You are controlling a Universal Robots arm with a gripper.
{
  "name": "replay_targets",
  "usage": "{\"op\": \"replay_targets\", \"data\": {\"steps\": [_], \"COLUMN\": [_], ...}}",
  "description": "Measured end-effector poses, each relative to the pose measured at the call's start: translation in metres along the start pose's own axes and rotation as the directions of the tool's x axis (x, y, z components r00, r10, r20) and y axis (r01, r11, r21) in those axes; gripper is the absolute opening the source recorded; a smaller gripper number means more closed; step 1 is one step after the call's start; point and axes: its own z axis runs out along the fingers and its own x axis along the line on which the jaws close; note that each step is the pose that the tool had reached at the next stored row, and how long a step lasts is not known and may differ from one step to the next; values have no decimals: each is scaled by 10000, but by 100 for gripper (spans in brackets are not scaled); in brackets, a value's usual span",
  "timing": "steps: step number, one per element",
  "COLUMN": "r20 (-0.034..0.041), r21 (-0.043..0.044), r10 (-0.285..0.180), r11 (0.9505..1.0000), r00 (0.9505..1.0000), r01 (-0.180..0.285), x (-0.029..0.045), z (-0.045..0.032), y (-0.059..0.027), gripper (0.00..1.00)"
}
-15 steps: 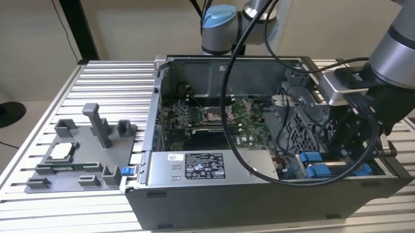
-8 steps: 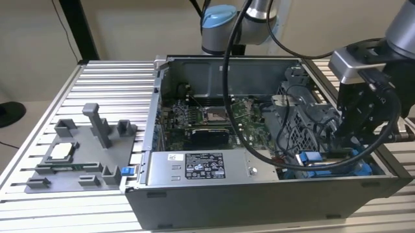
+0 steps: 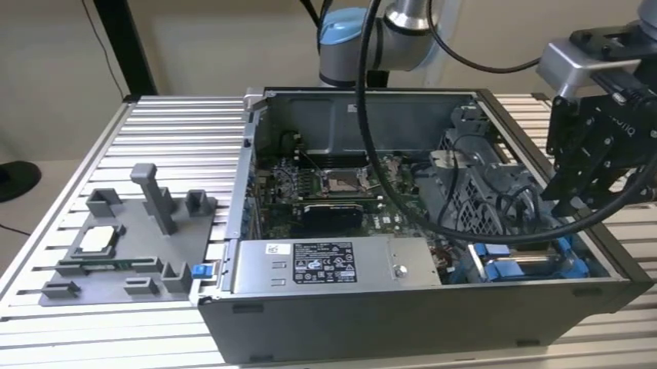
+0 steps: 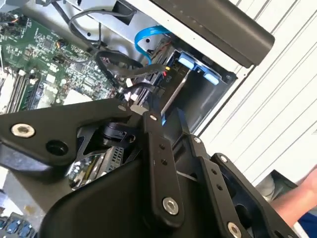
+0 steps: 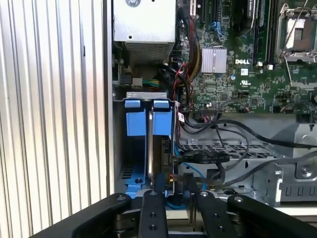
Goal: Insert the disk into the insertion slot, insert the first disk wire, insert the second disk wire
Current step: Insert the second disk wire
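The disk [image 5: 148, 124], in its blue carrier, stands seated in the insertion slot [image 5: 118, 148] at the case's corner. The end effector [image 5: 171, 191] hovers just above it, fingers nearly closed, apparently holding nothing. Loose black cables [image 5: 218, 134] nearby could snag. Connector contact is hidden.

The arm [image 3: 375, 38] has silver-grey tube segments and a light blue joint cap, with black cables looping down from it. Its gripper [image 3: 595, 165] is matt black under a grey mounting block, its flat linkage bars [image 4: 161, 163] pinned with silver screws
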Motion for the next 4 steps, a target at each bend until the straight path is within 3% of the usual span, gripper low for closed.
{"op": "replay_targets", "data": {"steps": [4], "r20": [-3], "r21": [0], "r10": [0], "r11": [10000], "r00": [10000], "r01": [0], "x": [0], "z": [-2], "y": [0], "gripper": [100]}}
